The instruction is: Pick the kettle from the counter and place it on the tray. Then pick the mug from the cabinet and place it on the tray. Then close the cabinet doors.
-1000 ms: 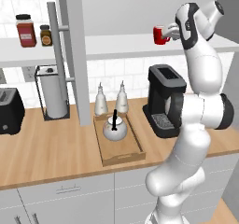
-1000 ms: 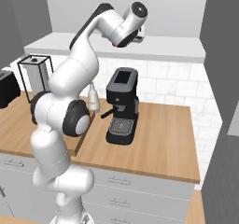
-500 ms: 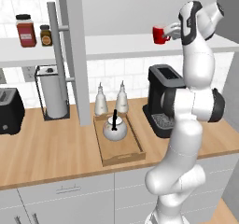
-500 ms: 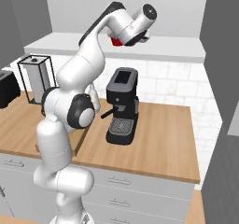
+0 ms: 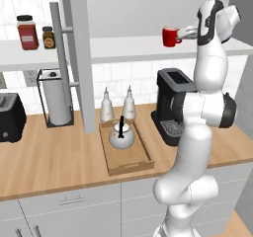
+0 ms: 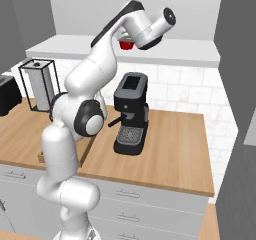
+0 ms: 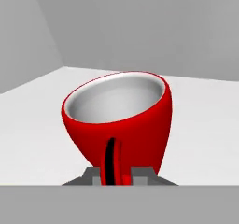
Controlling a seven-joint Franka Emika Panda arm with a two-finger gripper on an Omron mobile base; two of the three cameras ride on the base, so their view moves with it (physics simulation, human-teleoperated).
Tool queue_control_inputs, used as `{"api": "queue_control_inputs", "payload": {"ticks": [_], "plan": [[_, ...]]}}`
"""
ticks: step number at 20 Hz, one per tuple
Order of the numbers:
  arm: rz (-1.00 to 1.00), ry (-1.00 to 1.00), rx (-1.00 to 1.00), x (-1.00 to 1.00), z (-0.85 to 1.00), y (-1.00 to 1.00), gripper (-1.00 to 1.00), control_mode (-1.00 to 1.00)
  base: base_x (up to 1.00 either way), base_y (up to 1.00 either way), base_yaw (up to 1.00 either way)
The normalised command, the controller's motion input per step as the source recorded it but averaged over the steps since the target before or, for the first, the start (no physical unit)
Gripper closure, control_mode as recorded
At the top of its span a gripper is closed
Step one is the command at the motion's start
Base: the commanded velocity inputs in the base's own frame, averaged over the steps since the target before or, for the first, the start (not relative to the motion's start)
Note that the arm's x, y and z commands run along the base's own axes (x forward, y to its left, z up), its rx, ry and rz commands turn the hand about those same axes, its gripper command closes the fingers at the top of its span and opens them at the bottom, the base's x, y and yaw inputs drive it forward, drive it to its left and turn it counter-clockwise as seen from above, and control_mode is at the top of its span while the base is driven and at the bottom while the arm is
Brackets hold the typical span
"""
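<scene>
kettle (image 5: 121,136) sits on the tray (image 5: 129,166); gripper (image 7: 116,175) pinches the mug (image 5: 170,36) handle on the cabinet shelf (image 5: 123,48), doors unclosed.

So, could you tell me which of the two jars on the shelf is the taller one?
The left jar, red with a black lid, is taller; the brown jar beside it is shorter and slimmer.

The counter (image 5: 59,164) is carrying a toaster (image 5: 11,117) at its left end, a towel holder (image 5: 54,98), two bottles (image 5: 117,104), the tray (image 5: 143,161) near its front edge, and a coffee machine (image 5: 170,105).
</scene>
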Motion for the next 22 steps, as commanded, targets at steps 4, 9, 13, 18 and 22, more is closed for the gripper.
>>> {"api": "queue_control_inputs", "payload": {"ticks": [4, 9, 13, 18, 22], "plan": [[0.12, -0.17, 0.01, -0.02, -0.04, 0.20, 1.00, -1.00, 0.00, 0.00, 0.00], [0.05, -0.13, 0.00, -0.30, 0.00, 0.19, 1.00, -1.00, 0.00, 0.00, 0.00], [0.00, -0.10, -0.01, -0.88, 0.00, 0.16, 1.00, -1.00, 0.00, 0.00, 0.00], [0.00, -0.18, -0.01, -1.00, -0.08, 0.32, 1.00, -1.00, 0.00, 0.00, 0.00], [0.00, -0.14, 0.00, -1.00, -0.39, 0.66, 1.00, -1.00, 0.00, 0.00, 0.00]]}}
